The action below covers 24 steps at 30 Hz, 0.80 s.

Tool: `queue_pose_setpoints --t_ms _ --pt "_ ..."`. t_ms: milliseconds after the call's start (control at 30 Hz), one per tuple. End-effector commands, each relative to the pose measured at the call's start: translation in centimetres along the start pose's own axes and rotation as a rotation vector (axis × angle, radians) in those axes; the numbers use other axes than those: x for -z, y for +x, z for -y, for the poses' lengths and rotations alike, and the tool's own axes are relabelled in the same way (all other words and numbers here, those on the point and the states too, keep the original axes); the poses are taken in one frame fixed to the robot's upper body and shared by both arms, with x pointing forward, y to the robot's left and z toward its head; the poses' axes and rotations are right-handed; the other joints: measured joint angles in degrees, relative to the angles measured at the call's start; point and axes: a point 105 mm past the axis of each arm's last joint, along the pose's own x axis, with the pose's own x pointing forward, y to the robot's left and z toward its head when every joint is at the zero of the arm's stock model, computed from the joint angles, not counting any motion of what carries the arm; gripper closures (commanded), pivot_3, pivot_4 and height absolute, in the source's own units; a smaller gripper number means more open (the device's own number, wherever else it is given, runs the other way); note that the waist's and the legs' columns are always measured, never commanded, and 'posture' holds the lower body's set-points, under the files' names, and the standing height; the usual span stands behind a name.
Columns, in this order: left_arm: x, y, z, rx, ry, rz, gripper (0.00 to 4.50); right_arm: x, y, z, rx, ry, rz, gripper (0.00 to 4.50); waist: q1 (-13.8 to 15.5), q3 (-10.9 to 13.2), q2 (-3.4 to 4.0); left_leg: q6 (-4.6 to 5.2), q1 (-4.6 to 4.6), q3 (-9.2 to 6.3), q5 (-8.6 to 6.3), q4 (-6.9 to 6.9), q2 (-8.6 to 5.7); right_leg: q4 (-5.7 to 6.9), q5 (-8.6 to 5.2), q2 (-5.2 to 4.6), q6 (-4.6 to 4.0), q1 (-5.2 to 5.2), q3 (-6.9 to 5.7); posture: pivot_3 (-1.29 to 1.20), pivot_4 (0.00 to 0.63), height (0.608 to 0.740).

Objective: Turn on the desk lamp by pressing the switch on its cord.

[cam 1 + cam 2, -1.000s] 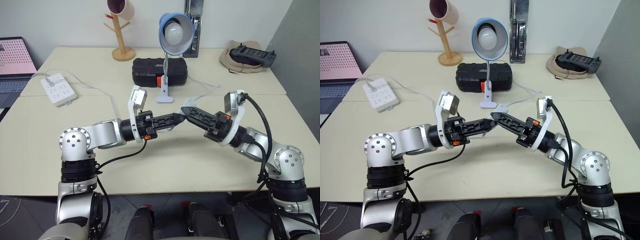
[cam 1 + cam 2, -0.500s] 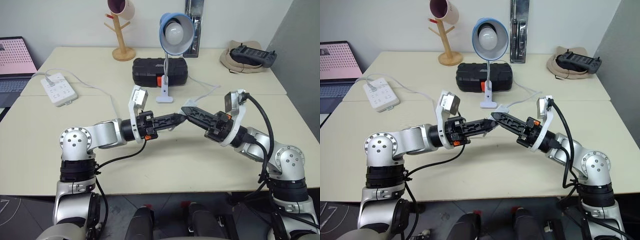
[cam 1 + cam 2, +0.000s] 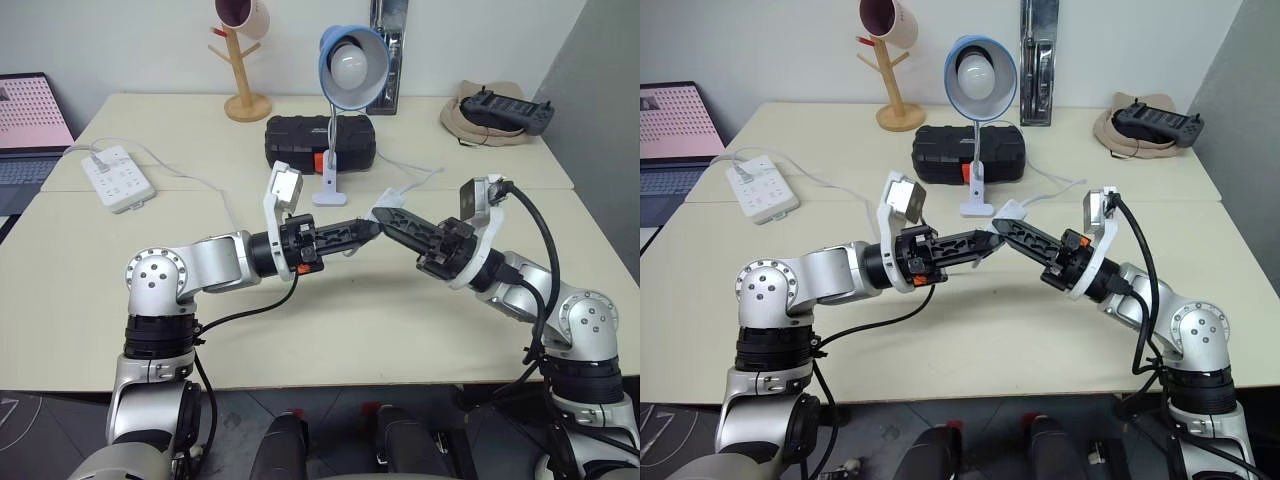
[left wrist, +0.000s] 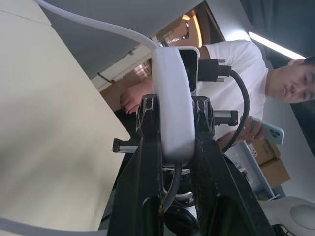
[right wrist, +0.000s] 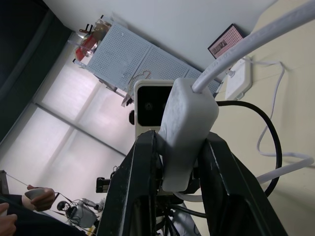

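The two grippers meet in the air over the middle of the near table [image 3: 330, 330]. The left gripper [image 3: 368, 230] reaches in from the left. The right gripper [image 3: 383, 215] reaches in from the right. Their tips come together at the switch [image 3: 1008, 210], a small white oblong on the cord [image 3: 415, 181].

In the left wrist view, the switch [image 4: 172, 108] sits between the two black fingers [image 4: 147, 123], and they pinch it on both sides. In the right wrist view, the switch [image 5: 184, 132] sits between that gripper's black fingers [image 5: 142, 167] too, and they squeeze it. So both grippers hold the same switch, lifted off the table.

From the switch the white cord runs far and right, in a loop on the table, back toward the desk lamp [image 3: 345, 60]. The lamp stands on the far table, just behind the grippers. It has a blue shade and a round white bulb, and the bulb does not look lit. Its thin white neck goes down to a white clip base [image 3: 328, 190].

Right behind the lamp's neck lies a black case [image 3: 318, 143]. To the far left stands a wooden mug tree [image 3: 242, 60] with a pink cup on it. A white power strip [image 3: 118, 178] lies on the left side, and a laptop [image 3: 30, 130] is at the left edge. At the far right a tan hat [image 3: 480, 125] has a black controller [image 3: 505, 110] lying on it.

In the left wrist view a person [image 4: 246, 64] in a white shirt holds a phone.
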Motion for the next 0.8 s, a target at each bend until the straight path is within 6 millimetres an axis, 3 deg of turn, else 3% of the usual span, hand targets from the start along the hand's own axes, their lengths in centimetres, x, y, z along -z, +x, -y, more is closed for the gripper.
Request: queue_pose_setpoints --t_ms 33,100,167,300,800 --pt "-0.3 0.2 1.3 0.035 0.042 -0.001 4.09 0.4 0.2 -0.9 -0.026 -0.044 -0.039 3.71 0.0 0.0 0.0 0.0 0.0 0.0 0.0 -0.01 0.0 0.0 0.0 0.0 0.0 0.0 0.0 0.0 0.15 0.74" --pt "-0.3 0.2 1.2 0.034 0.04 -0.002 4.09 0.4 0.2 -1.0 -0.032 -0.044 -0.036 3.71 0.0 0.0 0.0 0.0 0.0 0.0 0.0 -0.01 0.0 0.0 0.0 0.0 0.0 0.0 0.0 0.0 0.15 0.74" --pt "-0.3 0.0 1.1 0.033 0.038 -0.001 4.09 0.3 0.3 -1.0 -0.042 -0.035 -0.029 3.01 -0.01 0.0 0.0 0.0 0.0 0.0 0.0 -0.01 0.0 -0.01 0.0 0.0 0.0 0.0 0.0 0.0 0.15 0.74" --pt "-0.3 -0.2 1.0 0.034 0.036 -0.004 4.09 -0.1 0.2 -0.6 -0.01 -0.035 -0.009 2.31 0.0 0.0 0.0 0.0 0.0 0.0 0.0 -0.01 0.0 -0.01 0.0 0.0 0.0 0.0 0.0 0.0 0.15 0.74" --pt "-0.5 -0.6 1.6 0.065 0.042 -0.027 4.09 -0.6 -1.1 -1.5 -0.051 0.034 0.016 2.31 -0.02 0.01 0.0 0.0 -0.02 0.0 0.0 -0.04 0.0 -0.08 0.0 0.0 0.0 -0.01 0.0 0.0 0.15 0.74"
